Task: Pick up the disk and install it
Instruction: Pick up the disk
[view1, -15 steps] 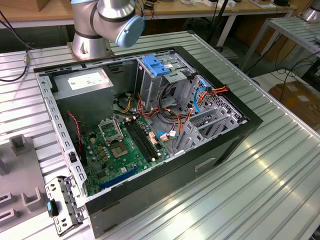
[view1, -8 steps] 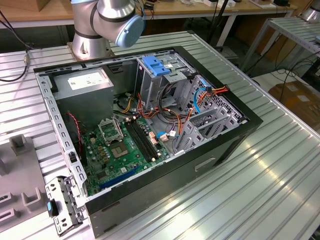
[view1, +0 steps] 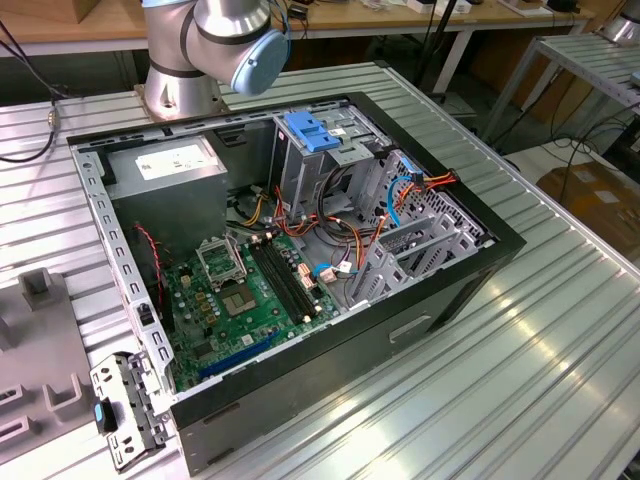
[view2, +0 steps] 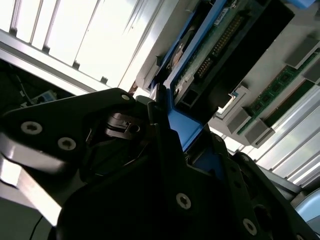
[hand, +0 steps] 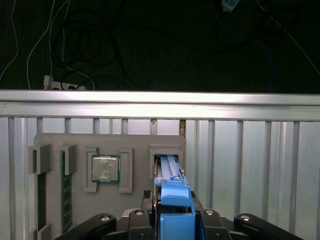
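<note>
The disk (hand: 169, 176) stands on edge in its blue plastic carrier, its far end at the slot of a grey holder (hand: 140, 142) on the ribbed metal table. In the first wrist view my gripper (hand: 173, 212) has its black fingers on both sides of the carrier's near end, shut on it. In the second wrist view the disk (view2: 212, 42) shows its circuit-board side, and the blue carrier runs down between the fingers of the gripper (view2: 161, 107). Whether the disk is lifted clear of the slot cannot be told.
The holder also carries a processor chip (hand: 105, 168) and memory sticks (hand: 63, 187). Beyond the table edge (hand: 160, 97) hang cables. In the exterior view the open computer case (view1: 470, 270) holds a drive cage with a blue clip (view1: 312, 132), a power-supply box (view1: 170, 165) and a motherboard (view1: 250, 295).
</note>
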